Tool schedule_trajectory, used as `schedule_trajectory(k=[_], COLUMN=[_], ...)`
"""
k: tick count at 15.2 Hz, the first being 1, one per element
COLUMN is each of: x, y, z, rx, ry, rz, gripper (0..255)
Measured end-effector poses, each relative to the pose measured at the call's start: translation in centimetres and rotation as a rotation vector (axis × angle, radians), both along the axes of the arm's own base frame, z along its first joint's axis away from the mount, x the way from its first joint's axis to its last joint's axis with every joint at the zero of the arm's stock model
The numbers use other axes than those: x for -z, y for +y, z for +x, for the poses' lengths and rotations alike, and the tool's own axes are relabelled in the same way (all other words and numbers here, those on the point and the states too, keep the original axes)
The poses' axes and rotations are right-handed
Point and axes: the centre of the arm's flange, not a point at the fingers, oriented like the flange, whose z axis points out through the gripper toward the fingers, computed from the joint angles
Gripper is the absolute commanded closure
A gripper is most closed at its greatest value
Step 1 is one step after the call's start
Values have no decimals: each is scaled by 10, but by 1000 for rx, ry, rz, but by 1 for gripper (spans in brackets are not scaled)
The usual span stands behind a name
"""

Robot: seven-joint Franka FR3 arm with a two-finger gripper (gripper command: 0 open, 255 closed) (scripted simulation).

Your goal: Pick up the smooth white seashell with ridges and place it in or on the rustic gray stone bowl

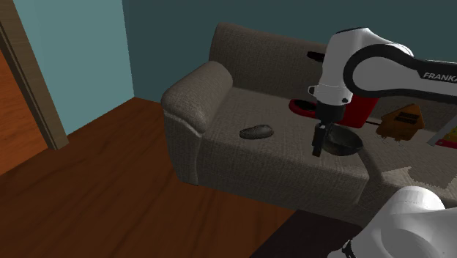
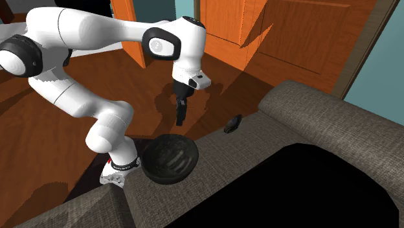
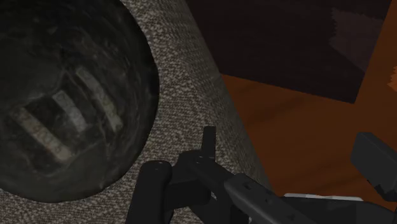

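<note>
The dark stone bowl rests on the sofa seat; its interior shows pale streaks, probably surface texture. The gripper hangs just beside the bowl, fingers apart, gripping nothing. The seashell, rendered dark grey, lies on the seat, well apart from the gripper, toward the shoulder view's left.

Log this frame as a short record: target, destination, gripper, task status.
target: seashell, looks dark grey, lying on the sofa seat
destination: bowl, dark grey, on the same seat, apart from the seashell, no shell in it
gripper: gripper open, holding nothing, above the seat's front edge beside the bowl
status: pick not yet done
</note>
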Motion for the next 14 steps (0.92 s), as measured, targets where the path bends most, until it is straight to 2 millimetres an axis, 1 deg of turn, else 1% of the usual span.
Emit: schedule_trajectory(k=[1, 2, 4, 5, 6, 7, 8, 9, 10, 12, 14], x=[0, 2, 2, 5, 4, 5, 7, 10, 10, 10, 13], y=[0, -1, -2, -7, -9, -8, -9, -10, -9, -6, 0], z=[0, 6, 25, 34, 45, 59, 69, 83, 93, 118, 142], rx=[0, -21, -94, -135, -180, -226, -271, -317, -363, -455, -547], ry=[0, -2, -12, -17, -23, -28, -34, -40, -46, -58, -70], rz=[0, 6, 29, 41, 55, 68, 82, 95, 109, 136, 163], gripper=[0, 0, 0, 0, 0, 0, 0, 0, 0, 0, 0])
